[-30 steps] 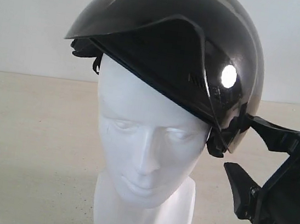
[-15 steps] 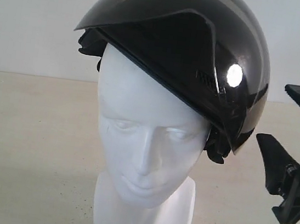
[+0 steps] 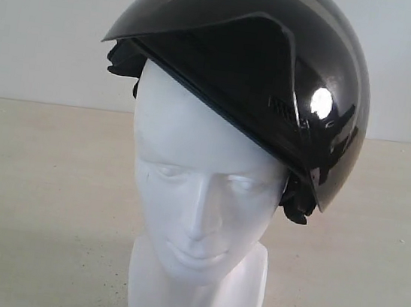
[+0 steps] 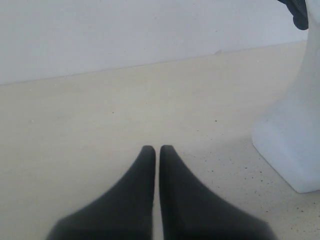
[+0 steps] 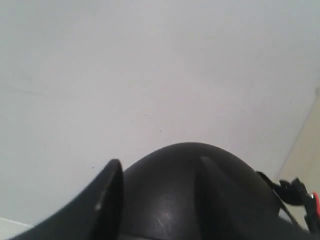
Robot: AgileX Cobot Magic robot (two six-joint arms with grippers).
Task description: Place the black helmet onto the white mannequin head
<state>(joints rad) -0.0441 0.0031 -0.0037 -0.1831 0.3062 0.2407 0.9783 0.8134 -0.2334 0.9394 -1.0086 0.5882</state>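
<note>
pale table [image 3: 33, 199]; helmet [image 3: 227, 43] on mannequin head [image 3: 200, 191]; left gripper [image 4: 157, 150] closed, right gripper [image 5: 156, 165] parted.

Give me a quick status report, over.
Left gripper shut, empty. Right gripper open, off the black helmet. Helmet sits tilted on white mannequin head. Nothing in the way.

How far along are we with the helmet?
Done: the round black visored helmet sits on the white foam mannequin head, though tilted. In hand: nothing; the right tool is open and off it, the left tool shut. Left: perhaps levelling the helmet.
</note>
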